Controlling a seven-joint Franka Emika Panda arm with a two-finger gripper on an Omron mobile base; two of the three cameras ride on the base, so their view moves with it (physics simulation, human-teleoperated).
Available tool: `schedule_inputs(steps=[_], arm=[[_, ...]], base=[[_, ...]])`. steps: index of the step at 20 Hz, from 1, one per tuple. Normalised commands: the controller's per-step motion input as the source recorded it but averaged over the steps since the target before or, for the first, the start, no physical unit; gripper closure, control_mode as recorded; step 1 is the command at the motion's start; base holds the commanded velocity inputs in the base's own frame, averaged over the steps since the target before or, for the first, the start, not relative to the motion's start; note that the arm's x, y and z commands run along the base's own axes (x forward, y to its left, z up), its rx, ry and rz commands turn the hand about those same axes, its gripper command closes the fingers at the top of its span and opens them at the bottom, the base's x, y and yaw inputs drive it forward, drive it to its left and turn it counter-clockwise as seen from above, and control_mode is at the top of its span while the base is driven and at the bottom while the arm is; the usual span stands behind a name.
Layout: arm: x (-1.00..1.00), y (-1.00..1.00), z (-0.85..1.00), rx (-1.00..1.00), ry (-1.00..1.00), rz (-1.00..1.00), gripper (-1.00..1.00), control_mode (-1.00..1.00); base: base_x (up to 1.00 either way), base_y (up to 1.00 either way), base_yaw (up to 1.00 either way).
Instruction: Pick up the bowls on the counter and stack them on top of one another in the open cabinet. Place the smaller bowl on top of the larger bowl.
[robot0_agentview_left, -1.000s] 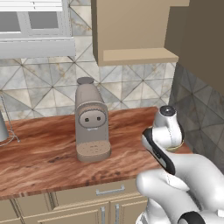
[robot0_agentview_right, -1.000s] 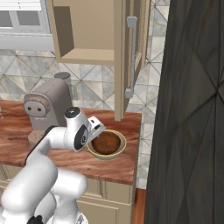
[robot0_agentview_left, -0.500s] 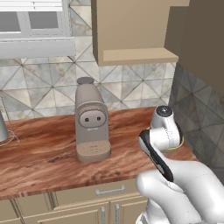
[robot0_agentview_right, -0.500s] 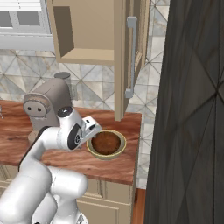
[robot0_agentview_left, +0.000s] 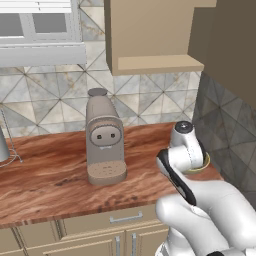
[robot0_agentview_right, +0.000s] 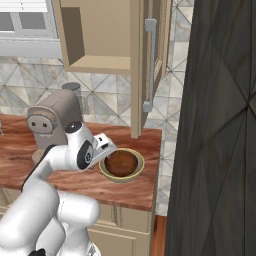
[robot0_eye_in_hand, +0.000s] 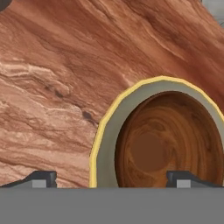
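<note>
Two bowls are already nested on the counter (robot0_agentview_right: 135, 187): the smaller bowl (robot0_eye_in_hand: 164, 144) sits inside the larger bowl (robot0_eye_in_hand: 104, 144). The gripper (robot0_eye_in_hand: 111, 179) hangs just above, fingers spread wide. One rim should probably be straddled squarely before closing.

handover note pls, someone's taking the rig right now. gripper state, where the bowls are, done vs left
Gripper: open, holding nothing, low over the counter with its tips above the left side of the yellow bowl.
Bowls: the small brown bowl is nested inside the larger yellow bowl, both on the counter at its right end, below the open cabinet door. Coffee machine stands to their left.
Cabinet: open, no bowl on its shelf.
Done: nothing placed yet.
Left: grasp the bowls and move them to the cabinet shelf, yellow one below, brown one on top.
</note>
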Motion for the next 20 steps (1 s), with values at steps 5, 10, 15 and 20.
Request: schedule_inputs(steps=[5, 10, 15, 20], arm=[[0.00, 0.15, -0.10, 0.00, 0.00, -0.02, -1.00, -1.00], [0.00, 0.25, -0.10, 0.00, 0.04, -0.01, -1.00, -1.00], [0.01, 0.15, -0.13, 0.00, 0.04, -0.01, -1.00, -1.00], [0.06, 0.09, -0.15, 0.00, 0.05, -0.02, -1.00, -1.00]], base=[[0.00, 0.00, 0.00], [0.00, 0.00, 0.00], [0.00, 0.00, 0.00], [0.00, 0.00, 0.00]])
